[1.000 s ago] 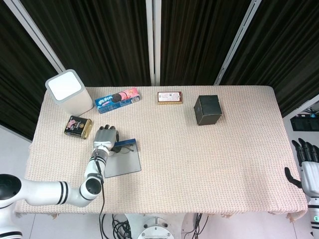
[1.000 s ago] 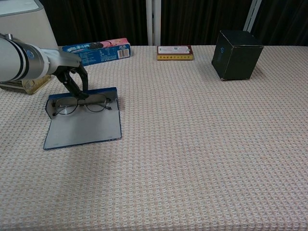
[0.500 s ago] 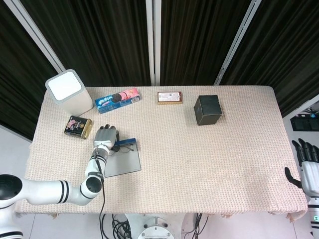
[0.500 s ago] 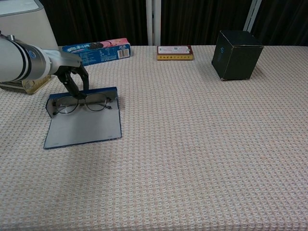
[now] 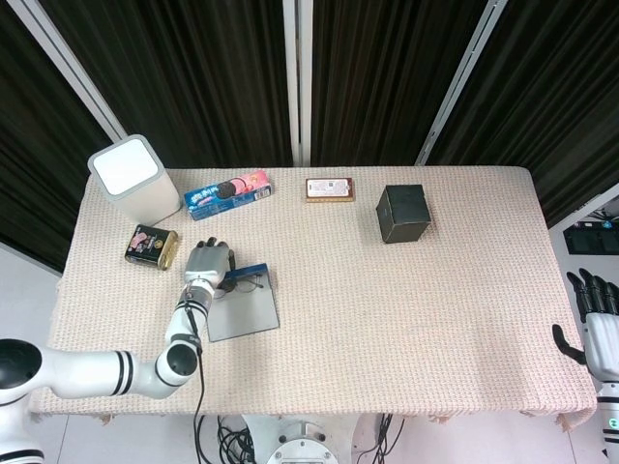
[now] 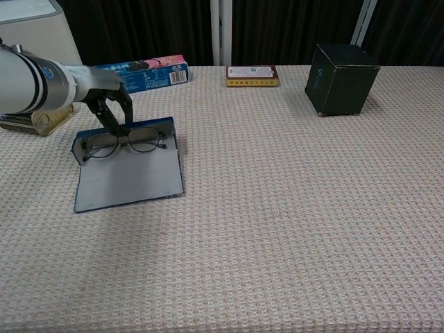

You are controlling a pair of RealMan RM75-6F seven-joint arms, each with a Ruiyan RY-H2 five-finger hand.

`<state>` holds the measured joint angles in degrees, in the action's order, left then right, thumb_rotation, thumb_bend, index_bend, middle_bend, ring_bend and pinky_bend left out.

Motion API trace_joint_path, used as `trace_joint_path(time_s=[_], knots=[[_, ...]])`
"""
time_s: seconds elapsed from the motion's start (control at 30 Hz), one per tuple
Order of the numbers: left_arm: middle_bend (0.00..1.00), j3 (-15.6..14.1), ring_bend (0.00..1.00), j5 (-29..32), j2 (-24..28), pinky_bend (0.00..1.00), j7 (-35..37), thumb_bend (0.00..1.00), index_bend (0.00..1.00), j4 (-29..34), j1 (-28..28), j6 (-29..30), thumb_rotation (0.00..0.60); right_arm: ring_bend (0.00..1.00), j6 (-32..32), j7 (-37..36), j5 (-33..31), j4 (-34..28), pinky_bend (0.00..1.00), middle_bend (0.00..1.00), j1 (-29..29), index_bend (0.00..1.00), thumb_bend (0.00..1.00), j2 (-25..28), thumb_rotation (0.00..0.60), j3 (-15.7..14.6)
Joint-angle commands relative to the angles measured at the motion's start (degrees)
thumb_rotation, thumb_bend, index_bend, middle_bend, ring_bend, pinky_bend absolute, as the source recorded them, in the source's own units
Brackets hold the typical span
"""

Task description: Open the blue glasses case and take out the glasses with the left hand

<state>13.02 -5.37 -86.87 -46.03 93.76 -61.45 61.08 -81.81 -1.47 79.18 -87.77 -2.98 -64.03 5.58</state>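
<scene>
The blue glasses case (image 6: 128,177) lies open and flat on the left part of the tabletop (image 6: 291,208), lid spread toward the front edge. The glasses (image 6: 125,143) sit at its far side, where the left hand (image 6: 107,104) reaches down with fingers pinched on the case's far wall. Wide bare cloth stretches right of the case to the black box (image 6: 342,78). Behind the case lie a biscuit packet (image 5: 227,192), a white canister (image 5: 134,178) and a small tin (image 5: 152,246); a flat red box (image 5: 330,188) is near the far edge. The right hand (image 5: 592,324) hangs off the tabletop's right edge, fingers apart, holding nothing. Dark curtains (image 5: 387,68) close the back.
</scene>
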Motion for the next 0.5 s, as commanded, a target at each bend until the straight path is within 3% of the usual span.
trace_joint_path(time_s=[0.03, 0.5], knots=[[0.16, -1.5, 0.01, -4.71, -0.65, 0.1, 0.74, 0.42, 0.5, 0.32, 0.79, 2.05, 0.576, 0.0, 0.15, 0.0, -0.03, 0.06, 0.0, 0.0, -0.06, 0.0, 0.32, -0.06, 0.6, -0.03], [0.17, -8.68, 0.01, -33.99, -6.64, 0.09, 7.97, 0.4, 0.5, -4.51, 7.73, 12.43, 0.582, 0.0, 0.31, 0.34, 0.06, -0.38, 0.0, 0.0, -0.1, 0.0, 0.32, 0.05, 0.6, -0.2]])
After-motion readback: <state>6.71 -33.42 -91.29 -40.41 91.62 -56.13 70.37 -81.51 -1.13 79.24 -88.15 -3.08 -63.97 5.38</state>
